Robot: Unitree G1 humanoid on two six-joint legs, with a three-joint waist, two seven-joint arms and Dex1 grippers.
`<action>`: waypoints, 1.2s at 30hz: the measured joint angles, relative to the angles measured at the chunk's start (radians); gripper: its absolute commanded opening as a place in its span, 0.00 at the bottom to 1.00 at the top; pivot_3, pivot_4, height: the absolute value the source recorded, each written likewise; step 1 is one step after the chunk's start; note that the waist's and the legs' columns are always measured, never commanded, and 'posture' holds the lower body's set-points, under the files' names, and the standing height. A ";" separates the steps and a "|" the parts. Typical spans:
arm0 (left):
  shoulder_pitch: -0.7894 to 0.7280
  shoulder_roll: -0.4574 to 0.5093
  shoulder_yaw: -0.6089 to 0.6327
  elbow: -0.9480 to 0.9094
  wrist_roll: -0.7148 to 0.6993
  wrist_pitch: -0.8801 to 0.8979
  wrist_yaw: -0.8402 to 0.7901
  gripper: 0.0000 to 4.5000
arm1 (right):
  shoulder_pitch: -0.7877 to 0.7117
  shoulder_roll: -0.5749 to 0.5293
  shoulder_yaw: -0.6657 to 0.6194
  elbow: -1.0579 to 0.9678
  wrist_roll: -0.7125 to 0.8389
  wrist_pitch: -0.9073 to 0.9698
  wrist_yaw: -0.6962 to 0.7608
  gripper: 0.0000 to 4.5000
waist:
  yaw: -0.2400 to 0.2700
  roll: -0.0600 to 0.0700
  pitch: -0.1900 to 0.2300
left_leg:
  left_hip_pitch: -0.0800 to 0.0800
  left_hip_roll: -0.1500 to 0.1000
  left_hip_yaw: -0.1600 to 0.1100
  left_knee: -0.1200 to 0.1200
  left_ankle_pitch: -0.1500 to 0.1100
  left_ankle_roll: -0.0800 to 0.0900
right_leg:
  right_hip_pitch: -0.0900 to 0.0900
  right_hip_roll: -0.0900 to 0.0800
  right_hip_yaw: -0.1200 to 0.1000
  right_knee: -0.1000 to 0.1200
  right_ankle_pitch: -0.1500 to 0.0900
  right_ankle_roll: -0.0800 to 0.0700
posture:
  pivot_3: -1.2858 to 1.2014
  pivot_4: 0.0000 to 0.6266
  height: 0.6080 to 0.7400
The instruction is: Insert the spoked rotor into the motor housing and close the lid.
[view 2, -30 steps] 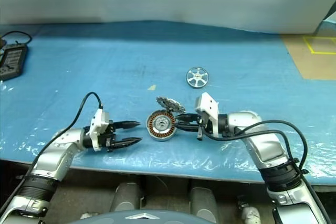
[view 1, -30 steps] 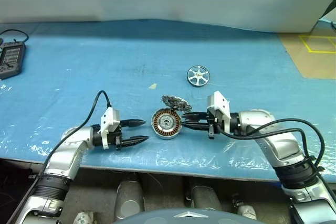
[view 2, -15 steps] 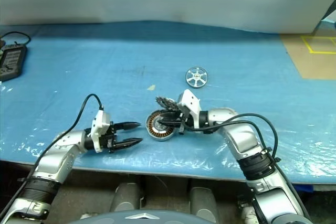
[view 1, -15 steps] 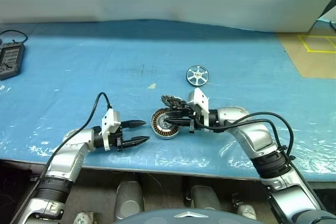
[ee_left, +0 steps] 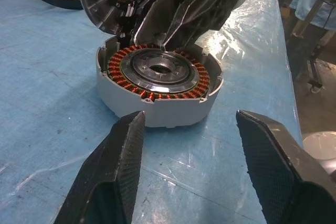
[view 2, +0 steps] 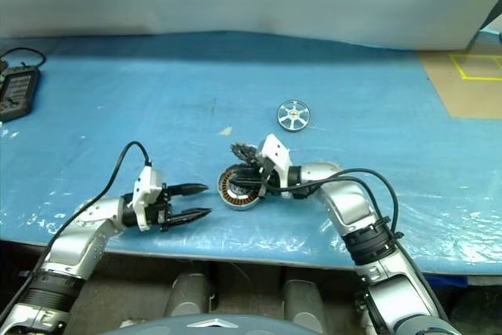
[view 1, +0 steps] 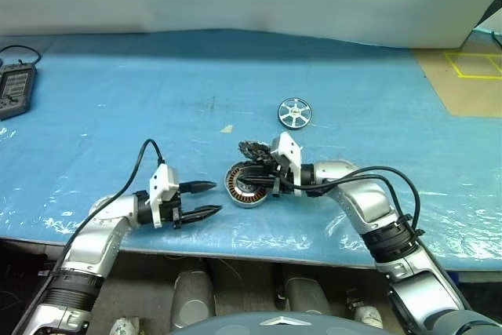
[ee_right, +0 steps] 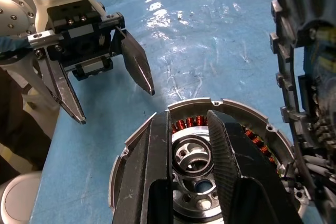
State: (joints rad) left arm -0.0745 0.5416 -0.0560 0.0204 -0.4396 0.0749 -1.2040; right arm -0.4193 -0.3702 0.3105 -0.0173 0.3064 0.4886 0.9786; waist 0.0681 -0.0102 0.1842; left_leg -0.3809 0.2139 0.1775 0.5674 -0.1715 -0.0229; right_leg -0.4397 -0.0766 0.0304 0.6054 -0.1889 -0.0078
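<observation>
The round silver-grey motor housing [ee_left: 157, 85] carries a ring of copper-orange windings around a metallic hub. The small shiny silver spoked rotor [view 1: 295, 113] shows dark gaps between pale spokes. The tilted grey lid [view 1: 255, 151] looks dark-and-light segmented, perhaps. Glossy blue sheeting covers the counter [view 1: 118, 100]. Both tools' fingers [ee_left: 113, 177] are black, finely textured.

Silver arm links, white wrist blocks, black cables; black tapered fingers [ee_left: 113, 177] on each hand.
</observation>
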 measured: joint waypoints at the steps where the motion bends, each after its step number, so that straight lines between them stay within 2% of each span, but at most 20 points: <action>1: 0.000 0.000 0.001 0.000 0.000 0.001 0.000 0.65 | 0.000 0.004 0.001 0.006 -0.004 -0.002 0.000 0.13 | 0.000 0.000 0.000 | 0.000 0.000 0.000 0.000 0.000 0.000 | 0.000 0.000 0.000 0.000 0.000 0.000 | 0.52 0.24 1.00; 19: -0.017 0.000 0.001 0.000 0.001 0.003 0.008 0.65 | -0.001 0.017 0.006 0.048 -0.029 -0.032 -0.002 0.13 | 0.000 0.000 0.000 | 0.000 0.000 0.000 0.000 0.000 0.000 | 0.000 0.000 0.000 0.000 0.000 0.000 | 0.52 0.24 1.00; 30: -0.028 0.000 0.001 0.003 0.003 0.001 0.008 0.65 | 0.012 0.016 0.006 0.025 -0.020 -0.044 0.002 0.94 | 0.001 0.000 0.000 | 0.001 0.000 0.000 0.001 0.000 0.000 | 0.001 0.000 0.000 0.001 0.000 0.000 | 0.52 0.24 1.00; 31: -0.028 0.000 0.001 0.004 0.003 0.001 0.008 0.65 | 0.014 0.016 0.006 0.019 -0.016 -0.043 0.002 0.99 | 0.001 0.000 0.000 | 0.001 0.000 0.000 0.001 0.000 0.000 | 0.001 0.000 0.000 0.001 0.000 0.000 | 0.52 0.24 1.00; 36: -0.027 0.000 0.001 0.005 0.003 0.000 0.008 0.65 | 0.015 0.007 0.003 0.008 -0.008 -0.031 0.002 0.99 | 0.000 0.000 0.000 | 0.001 0.000 0.000 0.001 0.000 0.000 | 0.001 0.000 0.000 0.001 0.000 0.000 | 0.52 0.24 1.00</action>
State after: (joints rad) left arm -0.1019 0.5413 -0.0552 0.0259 -0.4370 0.0752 -1.1959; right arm -0.4046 -0.3631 0.3139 -0.0091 0.2981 0.4575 0.9807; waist 0.0686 -0.0106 0.1840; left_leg -0.3798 0.2140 0.1773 0.5688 -0.1715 -0.0229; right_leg -0.4385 -0.0766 0.0305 0.6067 -0.1889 -0.0079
